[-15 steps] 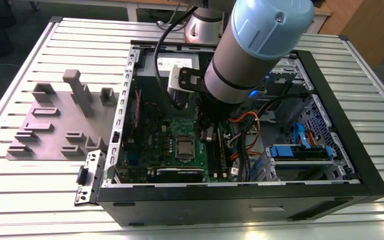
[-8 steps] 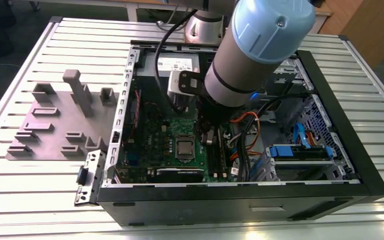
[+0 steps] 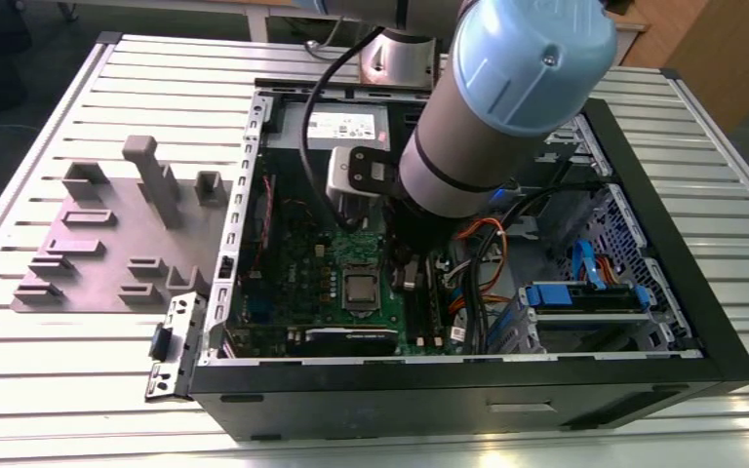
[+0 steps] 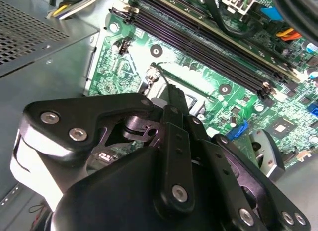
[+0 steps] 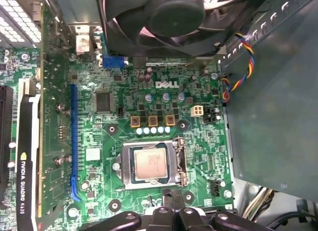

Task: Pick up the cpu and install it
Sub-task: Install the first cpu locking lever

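Claw (image 5: 171,217) hovers near the cpu (image 5: 150,162) (shut, holding nothing); seated chip looks light, stiff, fragile: hold its edges.

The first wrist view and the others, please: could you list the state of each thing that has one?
cpu: seated flat in its socket, not held.
socket frame: lying around the cpu.
computer case: on its side, panel off.
gripper: above the motherboard, holding nothing visible.

The arm (image 3: 479,117) was a thick grey tube with a pale blue cap, a black cable alongside. The gripper (image 4: 174,156) had black linkages with silver screws.
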`<state>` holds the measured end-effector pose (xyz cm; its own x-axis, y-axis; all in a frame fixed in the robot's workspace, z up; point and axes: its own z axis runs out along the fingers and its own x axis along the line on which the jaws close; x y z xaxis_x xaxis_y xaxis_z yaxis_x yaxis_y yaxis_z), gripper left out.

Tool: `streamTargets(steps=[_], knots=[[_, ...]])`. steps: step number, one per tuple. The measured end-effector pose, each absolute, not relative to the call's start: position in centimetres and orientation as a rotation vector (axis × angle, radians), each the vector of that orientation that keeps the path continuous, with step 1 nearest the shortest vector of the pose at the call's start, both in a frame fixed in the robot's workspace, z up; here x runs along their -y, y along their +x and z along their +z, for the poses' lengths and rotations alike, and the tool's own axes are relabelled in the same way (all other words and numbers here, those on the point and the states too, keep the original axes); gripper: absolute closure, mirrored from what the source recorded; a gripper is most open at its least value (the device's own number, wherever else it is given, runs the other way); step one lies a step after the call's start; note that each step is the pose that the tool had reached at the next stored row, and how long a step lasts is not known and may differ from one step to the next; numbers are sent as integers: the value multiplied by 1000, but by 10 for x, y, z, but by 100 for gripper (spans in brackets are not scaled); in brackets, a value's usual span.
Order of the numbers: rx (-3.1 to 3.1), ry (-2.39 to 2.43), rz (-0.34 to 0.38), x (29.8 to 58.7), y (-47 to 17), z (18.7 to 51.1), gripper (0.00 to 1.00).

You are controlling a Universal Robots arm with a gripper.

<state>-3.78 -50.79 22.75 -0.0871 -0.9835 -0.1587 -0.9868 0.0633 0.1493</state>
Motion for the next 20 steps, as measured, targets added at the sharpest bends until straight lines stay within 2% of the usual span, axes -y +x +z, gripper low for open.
streamTargets(steps=[20], knots=[[-2278,-2115,341,523,-37,222,89]])
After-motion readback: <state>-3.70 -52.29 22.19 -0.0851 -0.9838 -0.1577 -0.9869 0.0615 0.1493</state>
